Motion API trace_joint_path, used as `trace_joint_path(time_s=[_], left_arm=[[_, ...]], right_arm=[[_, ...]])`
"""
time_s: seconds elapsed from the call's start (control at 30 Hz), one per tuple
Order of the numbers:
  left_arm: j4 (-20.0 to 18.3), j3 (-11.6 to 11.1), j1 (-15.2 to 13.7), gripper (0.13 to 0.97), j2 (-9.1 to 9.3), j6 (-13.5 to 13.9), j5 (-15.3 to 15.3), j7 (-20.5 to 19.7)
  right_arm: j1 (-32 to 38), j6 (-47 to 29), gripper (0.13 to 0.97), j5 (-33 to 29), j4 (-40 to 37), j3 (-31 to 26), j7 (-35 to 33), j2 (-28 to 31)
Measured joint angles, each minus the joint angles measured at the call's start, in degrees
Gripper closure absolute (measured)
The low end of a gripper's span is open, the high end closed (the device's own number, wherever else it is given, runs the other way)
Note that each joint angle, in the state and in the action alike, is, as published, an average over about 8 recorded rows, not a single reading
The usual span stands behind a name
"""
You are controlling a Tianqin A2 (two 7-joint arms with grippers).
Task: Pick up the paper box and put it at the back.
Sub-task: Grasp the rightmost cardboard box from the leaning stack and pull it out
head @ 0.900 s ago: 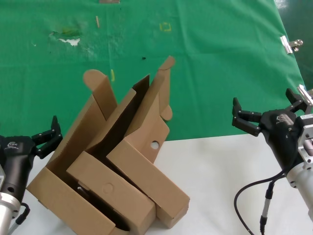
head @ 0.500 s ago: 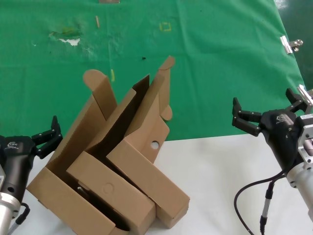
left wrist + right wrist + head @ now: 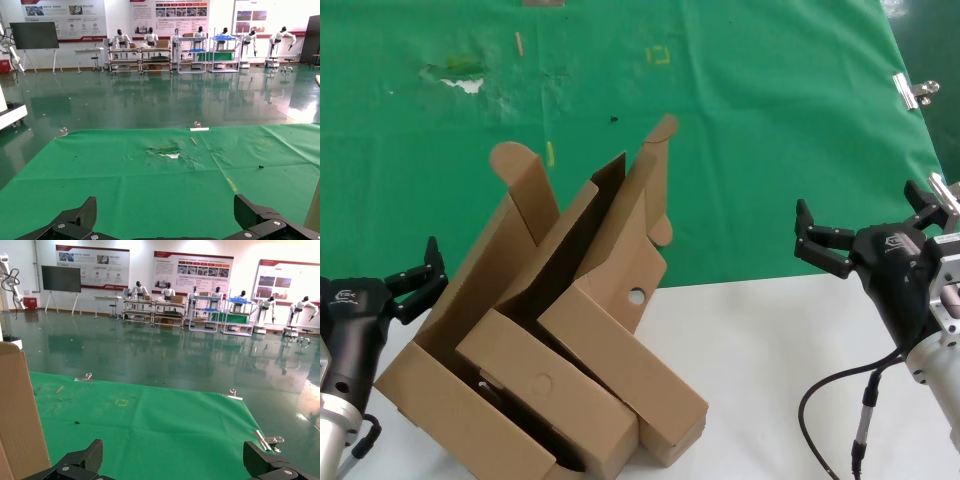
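The paper box [image 3: 620,350], brown cardboard with a small round hole [image 3: 636,296] in its flap, leans tilted with its lid raised, across the edge of the green cloth [image 3: 740,120] and the white tabletop [image 3: 770,340]. It rests against a like brown box [image 3: 520,390] whose flap bears a circle outline. My left gripper [image 3: 420,275] is open and empty, just left of the boxes. My right gripper [image 3: 860,205] is open and empty, well to the right of them. The left wrist view shows open fingers [image 3: 85,215] over the cloth [image 3: 150,185]. The right wrist view shows a cardboard edge [image 3: 17,415].
The green cloth has a pale worn patch [image 3: 465,82] and small yellow marks at the back. A metal clip [image 3: 915,92] holds its right edge. A black cable [image 3: 830,400] loops on the tabletop under my right arm.
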Motion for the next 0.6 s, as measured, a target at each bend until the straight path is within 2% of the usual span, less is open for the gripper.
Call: trace_joint_path(time_s=[0.6], left_arm=[[0.00, 0.00, 0.00, 0.132, 0.00, 0.00, 0.00, 0.00]], right_arm=[[0.00, 0.00, 0.129, 0.00, 0.00, 0.00, 0.00, 0.00]])
